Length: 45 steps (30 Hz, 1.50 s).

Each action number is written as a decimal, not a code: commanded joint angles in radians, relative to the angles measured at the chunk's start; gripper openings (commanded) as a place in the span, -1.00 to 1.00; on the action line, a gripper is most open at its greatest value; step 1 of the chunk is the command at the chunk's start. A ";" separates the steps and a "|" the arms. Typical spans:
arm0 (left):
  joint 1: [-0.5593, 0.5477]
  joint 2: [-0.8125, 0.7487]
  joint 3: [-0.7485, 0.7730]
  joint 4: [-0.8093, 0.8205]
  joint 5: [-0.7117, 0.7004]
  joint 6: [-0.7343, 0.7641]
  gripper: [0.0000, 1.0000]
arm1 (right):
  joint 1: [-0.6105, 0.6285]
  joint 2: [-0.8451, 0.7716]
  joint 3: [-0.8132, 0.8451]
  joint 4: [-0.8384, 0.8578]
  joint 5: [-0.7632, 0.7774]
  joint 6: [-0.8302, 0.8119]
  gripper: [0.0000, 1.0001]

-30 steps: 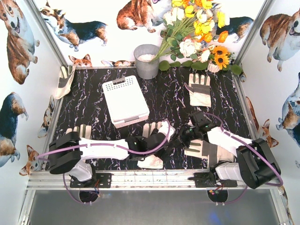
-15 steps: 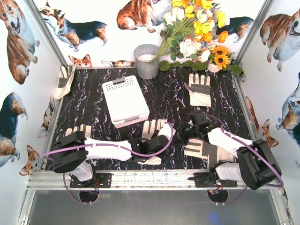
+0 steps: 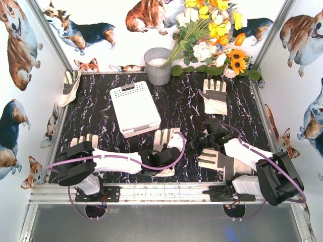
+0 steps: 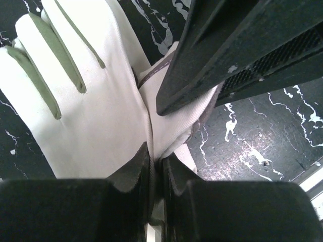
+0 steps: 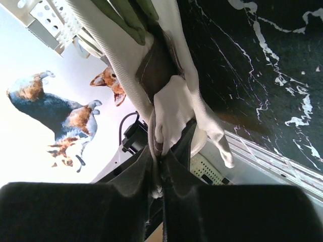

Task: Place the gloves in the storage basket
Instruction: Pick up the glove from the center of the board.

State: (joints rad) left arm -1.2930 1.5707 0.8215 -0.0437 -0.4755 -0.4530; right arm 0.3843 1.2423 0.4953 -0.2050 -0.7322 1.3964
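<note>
At the left edge of the table, towards the far corner, one glove hangs against the side wall. A second glove lies near the near-left corner, partly hidden by the left arm, with only its fingertips showing.

The storage basket sits left of centre, nearer the far edge than the near one, with a flat perforated white face upward. Behind it, at the far edge, stands a grey metal bucket.

The middle glove lies close to the near edge at about the table's centre, almost touching the basket, with its fingers pointing towards the far edge. The left gripper reaches across to it. In the left wrist view its fingers are pressed together on a fold of the cream fabric by the cuff.

The right gripper comes in from the other side. In its own view the fingers are clamped on the ribbed cuff end of the same glove, which is pulled up off the table there.

A fourth glove lies near the near edge under the right arm. A fifth glove lies flat towards the far-right corner, just in front of a bunch of flowers.
</note>
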 commanded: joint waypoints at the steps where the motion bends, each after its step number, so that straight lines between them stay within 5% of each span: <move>1: -0.007 -0.006 -0.020 -0.008 -0.038 -0.041 -1.00 | 0.002 -0.016 0.013 0.039 -0.007 -0.022 -0.64; 9: -0.005 -0.024 -0.036 -0.009 -0.047 -0.060 -1.00 | -0.008 -0.038 0.050 -0.053 0.052 -0.144 0.21; 18: -0.006 -0.050 -0.057 0.010 -0.036 -0.061 -1.00 | -0.002 0.034 0.015 0.129 0.065 -0.166 0.58; 34: -0.006 -0.064 -0.058 0.010 -0.031 -0.066 -1.00 | 0.128 0.313 0.008 0.411 0.071 -0.154 0.56; 40: -0.005 -0.064 -0.058 0.002 -0.035 -0.068 -1.00 | 0.149 0.362 -0.001 0.490 0.042 -0.117 0.30; 45: -0.005 -0.056 -0.055 0.001 -0.027 -0.063 -1.00 | 0.152 0.365 0.006 0.493 0.027 -0.114 -0.15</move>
State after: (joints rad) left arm -1.2945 1.5303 0.7639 -0.0505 -0.5011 -0.5087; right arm 0.5285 1.6035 0.4992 0.2249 -0.6872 1.2778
